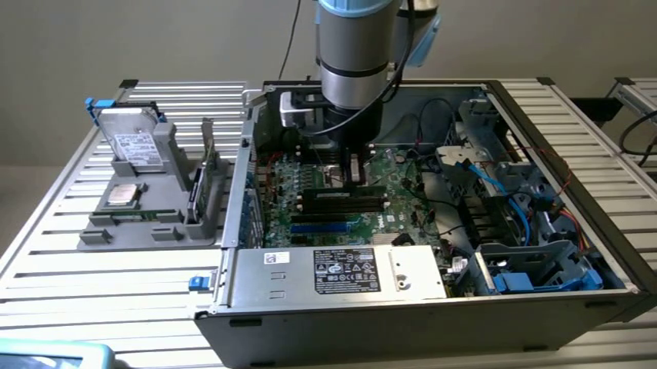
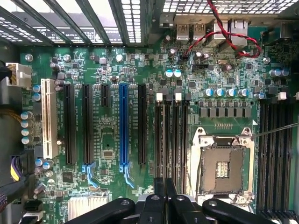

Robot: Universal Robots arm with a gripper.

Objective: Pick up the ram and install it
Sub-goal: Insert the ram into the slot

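gripper [image 2: 166, 201], fingers together, hovers over black memory slots [image 2: 171, 135] beside cpu socket [image 2: 222, 169].

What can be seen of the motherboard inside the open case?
The motherboard is a green circuit board lying flat at the bottom of the open case. It carries long black slots, one blue slot, one white slot, a metal-framed processor socket and round capacitors. The hand hangs over its black memory slots; whether it touches them cannot be told.

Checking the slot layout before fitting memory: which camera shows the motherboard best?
The wrist view: the motherboard faces it squarely, slots and CPU socket plain. The exterior view shows it slanted inside the case, partly behind the arm.
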